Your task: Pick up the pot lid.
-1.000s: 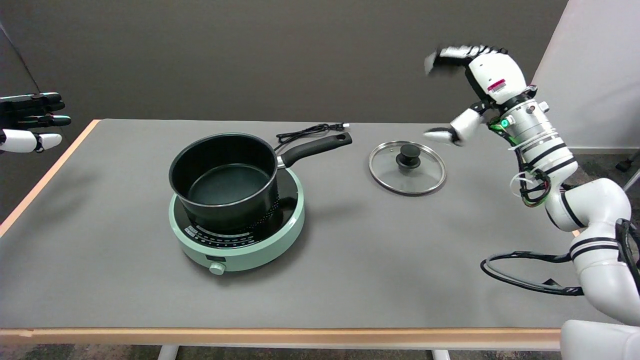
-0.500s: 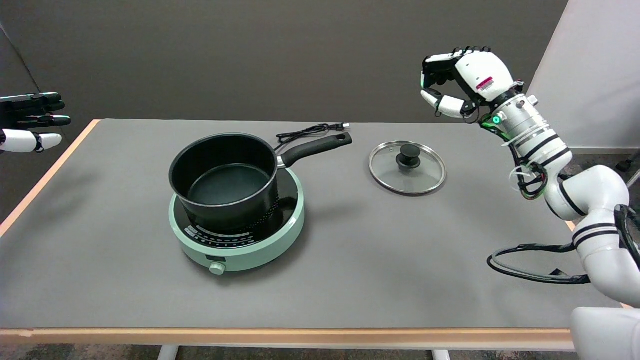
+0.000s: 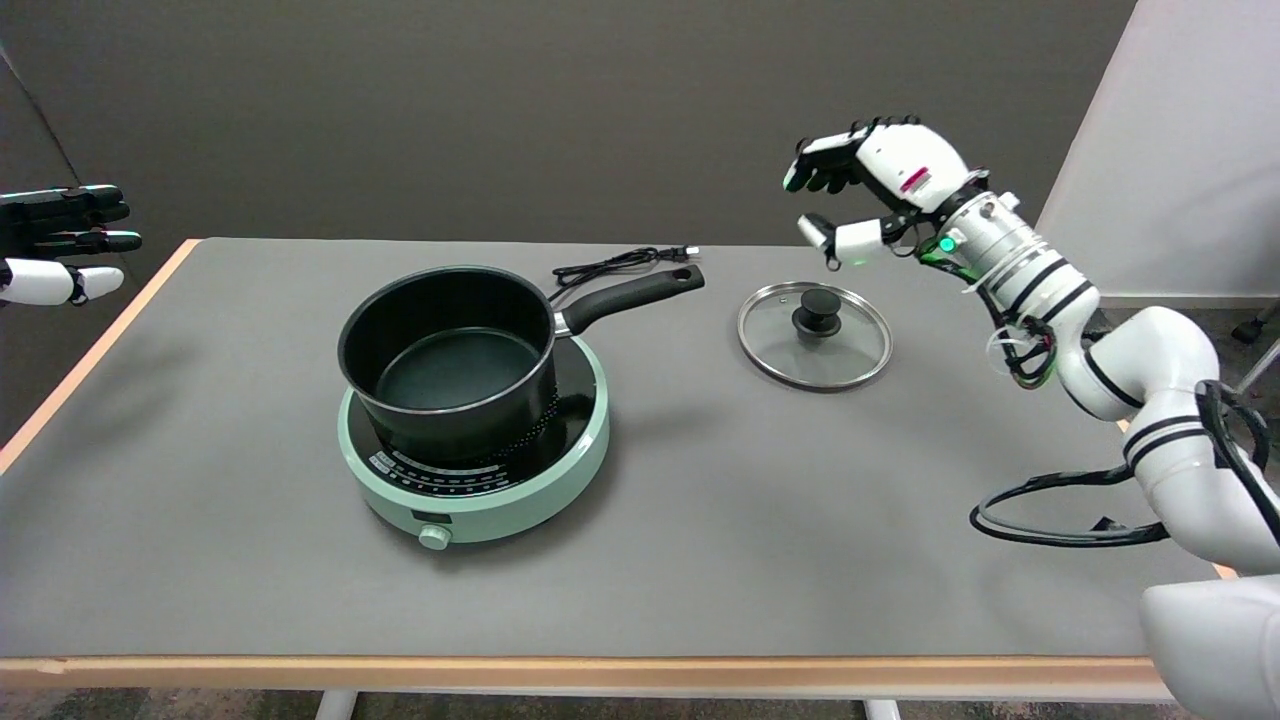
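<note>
A round glass pot lid [image 3: 814, 335] with a steel rim and a black knob [image 3: 816, 310] lies flat on the grey table [image 3: 700, 520], right of centre. My right hand [image 3: 868, 190] hovers in the air above and slightly behind the lid, palm down, fingers and thumb apart and curved, holding nothing. It does not touch the lid. A black saucepan [image 3: 450, 355] with a long handle stands uncovered on a mint-green hotplate [image 3: 475, 455] to the left.
A black power cord [image 3: 620, 262] lies behind the saucepan handle. A loop of black cable [image 3: 1060, 505] from my right arm rests on the table at the right edge. The idle left hand [image 3: 60, 245] hangs at the far left.
My right hand has swung left and forward from beside the lid to above it. Its thumb has moved from close against the fingers to a wider gap below them.
</note>
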Motion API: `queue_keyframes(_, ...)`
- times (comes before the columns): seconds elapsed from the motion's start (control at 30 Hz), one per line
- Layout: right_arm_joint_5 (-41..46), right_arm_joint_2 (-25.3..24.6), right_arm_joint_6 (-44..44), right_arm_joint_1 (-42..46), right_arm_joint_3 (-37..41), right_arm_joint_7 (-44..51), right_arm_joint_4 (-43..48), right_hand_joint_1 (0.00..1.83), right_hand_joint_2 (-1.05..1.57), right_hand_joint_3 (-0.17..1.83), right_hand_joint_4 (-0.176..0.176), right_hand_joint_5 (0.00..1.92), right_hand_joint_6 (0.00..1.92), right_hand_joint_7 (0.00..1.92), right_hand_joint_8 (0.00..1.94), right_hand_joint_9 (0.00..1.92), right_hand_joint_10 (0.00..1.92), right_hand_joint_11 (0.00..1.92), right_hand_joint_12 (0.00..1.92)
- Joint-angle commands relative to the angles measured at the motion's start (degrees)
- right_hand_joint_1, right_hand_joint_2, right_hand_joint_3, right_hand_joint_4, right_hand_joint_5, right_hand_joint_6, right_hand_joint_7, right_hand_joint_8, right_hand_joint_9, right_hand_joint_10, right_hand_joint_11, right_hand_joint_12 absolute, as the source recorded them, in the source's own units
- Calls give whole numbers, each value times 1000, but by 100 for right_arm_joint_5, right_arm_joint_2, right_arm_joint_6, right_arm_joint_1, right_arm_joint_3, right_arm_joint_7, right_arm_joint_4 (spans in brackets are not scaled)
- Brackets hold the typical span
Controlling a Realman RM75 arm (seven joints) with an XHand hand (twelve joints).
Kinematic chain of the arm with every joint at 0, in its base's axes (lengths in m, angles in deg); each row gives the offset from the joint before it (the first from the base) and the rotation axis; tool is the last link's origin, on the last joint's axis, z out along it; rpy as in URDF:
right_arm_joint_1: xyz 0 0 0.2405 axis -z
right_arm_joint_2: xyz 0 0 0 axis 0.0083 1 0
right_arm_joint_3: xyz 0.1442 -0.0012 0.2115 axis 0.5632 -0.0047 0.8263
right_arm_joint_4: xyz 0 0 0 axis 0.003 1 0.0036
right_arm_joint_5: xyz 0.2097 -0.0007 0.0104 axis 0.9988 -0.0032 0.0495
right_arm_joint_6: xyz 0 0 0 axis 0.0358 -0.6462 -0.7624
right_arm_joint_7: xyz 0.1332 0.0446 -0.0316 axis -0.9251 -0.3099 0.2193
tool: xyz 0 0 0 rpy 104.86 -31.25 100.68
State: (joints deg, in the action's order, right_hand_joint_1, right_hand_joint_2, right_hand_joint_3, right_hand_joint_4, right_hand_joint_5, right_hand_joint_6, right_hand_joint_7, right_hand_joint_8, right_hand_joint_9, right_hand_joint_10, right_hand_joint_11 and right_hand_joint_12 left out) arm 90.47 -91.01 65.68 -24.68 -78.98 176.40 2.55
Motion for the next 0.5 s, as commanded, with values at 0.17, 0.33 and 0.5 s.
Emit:
queue_keyframes(0.17, -983, 181, -695, -349, -1114, -881, -364, 866, 666, 830, 123, 742, 637, 896, 392, 836, 776, 623, 1390)
queue_keyframes(0.33, -1022, 228, -741, -356, -1175, -881, -459, 865, 661, 830, 124, 741, 631, 893, 388, 832, 767, 620, 1389)
queue_keyframes(0.5, -1354, 253, -789, -410, -1144, -1028, -479, 868, 652, 833, 124, 736, 604, 881, 371, 822, 751, 610, 1384)
